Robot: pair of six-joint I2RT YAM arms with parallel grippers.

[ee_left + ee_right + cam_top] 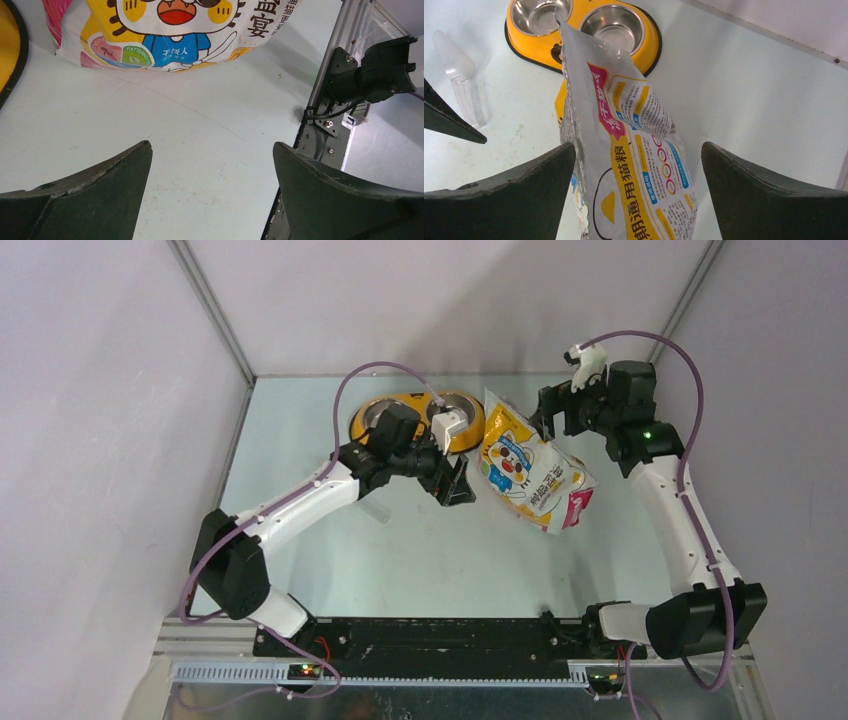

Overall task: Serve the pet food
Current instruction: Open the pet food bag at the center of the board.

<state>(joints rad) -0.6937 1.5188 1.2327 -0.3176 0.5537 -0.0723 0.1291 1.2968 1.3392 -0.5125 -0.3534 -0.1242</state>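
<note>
1. The base rail (430, 640) is lying along the near edge of the table (420, 560), carrying both arms.
2. The bag (525, 465) is standing upright, right of centre, with its top corner just beside the double bowl (472, 432). The pet food is not showing; it is judged to be inside the bag.
3. The double bowl is sitting far centre, and both steel cups are showing bare.
4. The right gripper (638, 150) is hovering at the bag's far top edge, jaws wide apart and clamping nothing.
5. The left gripper (211, 155) is hovering left of the bag, jaws wide apart and empty.
6. The scoop (459, 75) is lying on the table near the bowl.
7. Step in hand: approaching the bag. The next move is calling for the right jaws to straddle the crinkly top edge squarely before closing.
</note>
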